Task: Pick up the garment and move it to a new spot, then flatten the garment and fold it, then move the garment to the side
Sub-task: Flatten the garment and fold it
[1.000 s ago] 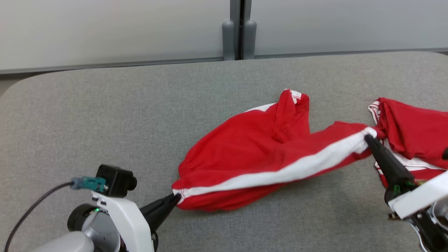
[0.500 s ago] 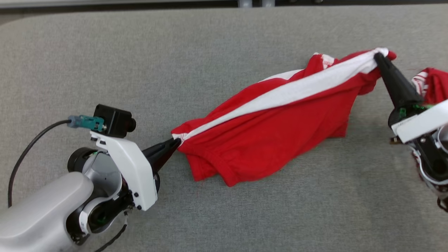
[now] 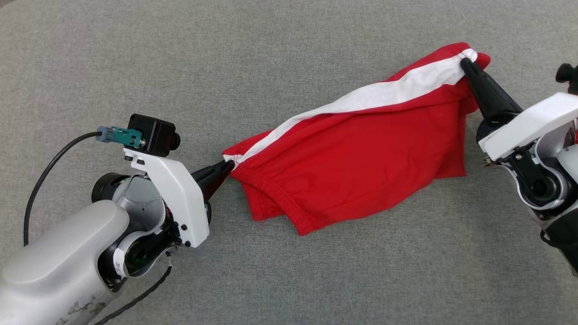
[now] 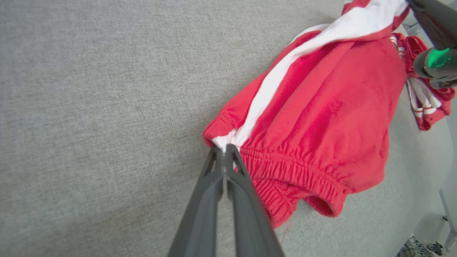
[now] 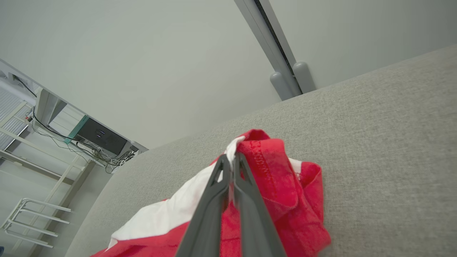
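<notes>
Red shorts (image 3: 361, 158) with a white side stripe (image 3: 375, 97) hang stretched between my two grippers above the grey table (image 3: 271, 45). My left gripper (image 3: 228, 166) is shut on the waistband corner at the stripe's lower end; the left wrist view shows that pinch (image 4: 224, 149) on the gathered waistband (image 4: 285, 171). My right gripper (image 3: 465, 63) is shut on the hem end of the stripe, higher and farther back, as the right wrist view shows (image 5: 232, 157). The lower part of the shorts droops toward the table in loose folds.
A second red and white garment (image 4: 425, 96) lies on the table beyond the shorts, to the right. A grey wall with a vertical post (image 5: 282, 60) stands behind the table's far edge. A rack with cables (image 5: 89, 139) is off to the side.
The camera has tilted down, so the wall has left the head view. The right gripper has moved the hem end down and back; the shorts have flipped, stripe now on the far side.
</notes>
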